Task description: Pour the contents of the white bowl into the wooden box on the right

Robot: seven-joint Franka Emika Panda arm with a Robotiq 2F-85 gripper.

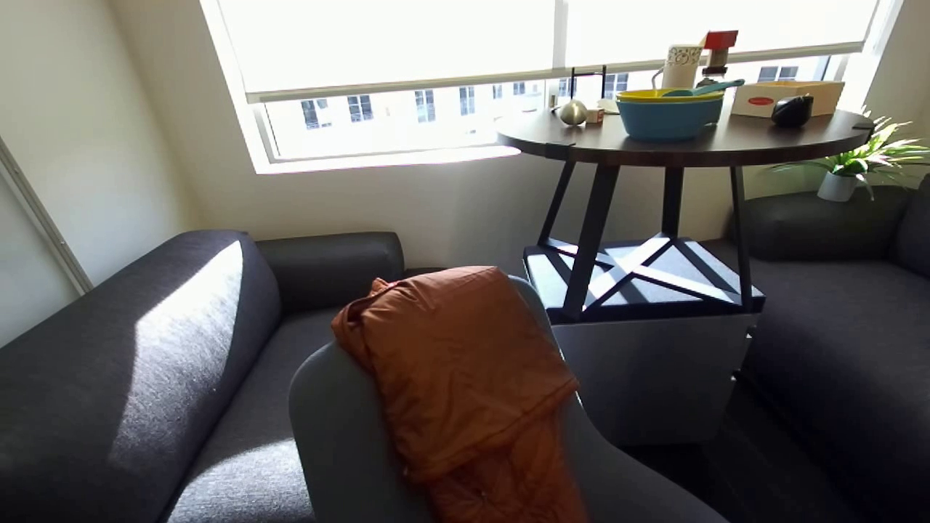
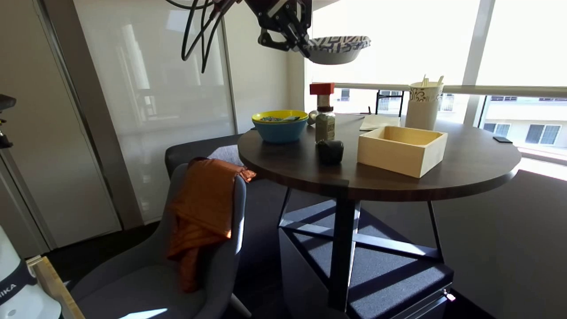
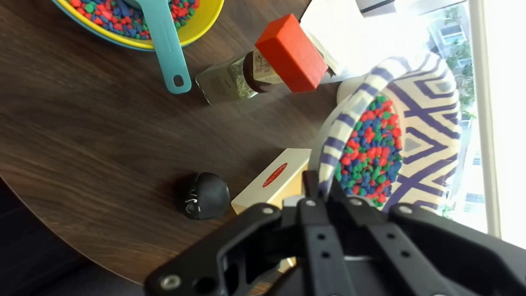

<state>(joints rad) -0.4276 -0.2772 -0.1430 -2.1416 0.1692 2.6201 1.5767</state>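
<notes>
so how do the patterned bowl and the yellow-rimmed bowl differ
The patterned bowl is held by the gripper; the yellow-rimmed bowl stands on the table. The patterned bowl has purple lines inside; the yellow-rimmed bowl is yellow inside. Both hold red, green and blue bits.

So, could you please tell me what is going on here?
The robot's hand grips the white bowl by the rim, holding it roughly level and clear of the table. Coloured bits lie inside it. The box stands on the table, and pouring into it seems not yet begun.
</notes>
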